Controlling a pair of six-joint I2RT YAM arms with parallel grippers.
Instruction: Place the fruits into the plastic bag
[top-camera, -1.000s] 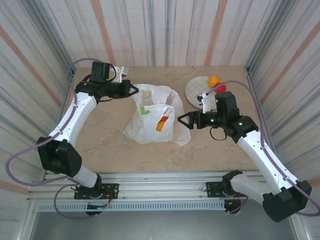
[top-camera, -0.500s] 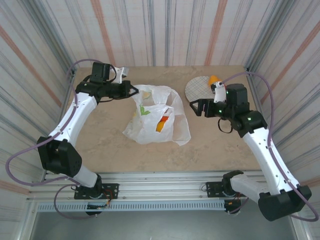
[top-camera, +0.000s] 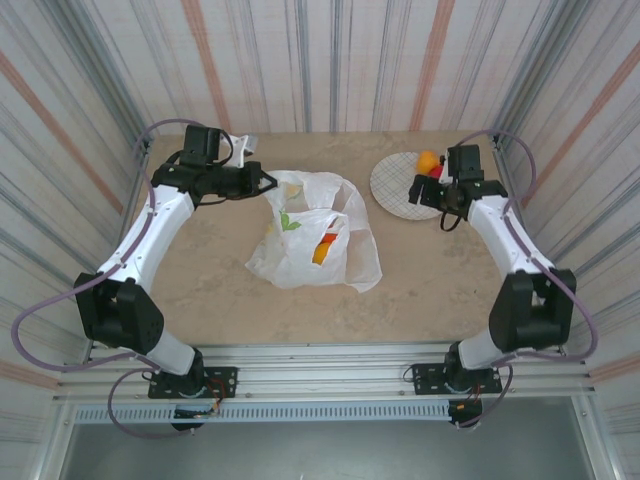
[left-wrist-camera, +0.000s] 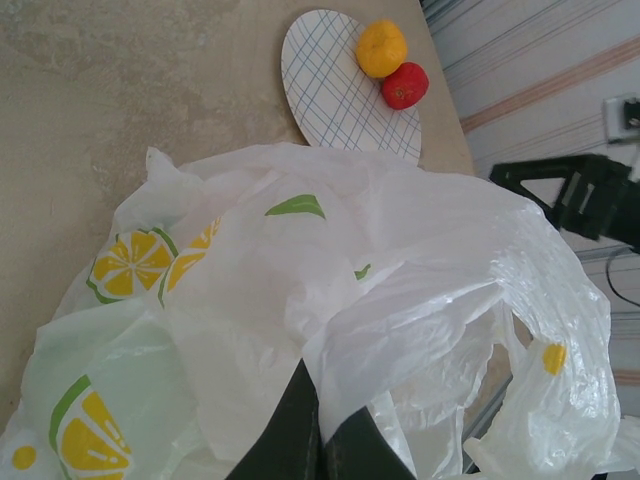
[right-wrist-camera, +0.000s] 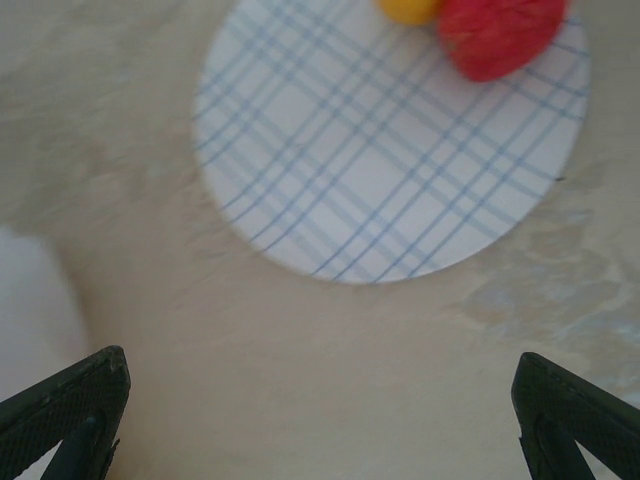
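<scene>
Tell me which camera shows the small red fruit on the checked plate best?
The left wrist view: the small red fruit appears whole and sharp beside the orange fruit on the round checked plate. The right wrist view shows it larger but blurred and cropped. The top view shows a tiny red speck.

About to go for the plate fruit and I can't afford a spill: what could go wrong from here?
The orange round fruit and red apple sit touching at the rim of the round checked plate; the open right gripper could knock one off. The shut left gripper pinches only thin film of the lemon-printed plastic bag; it may slip or sag shut.
</scene>
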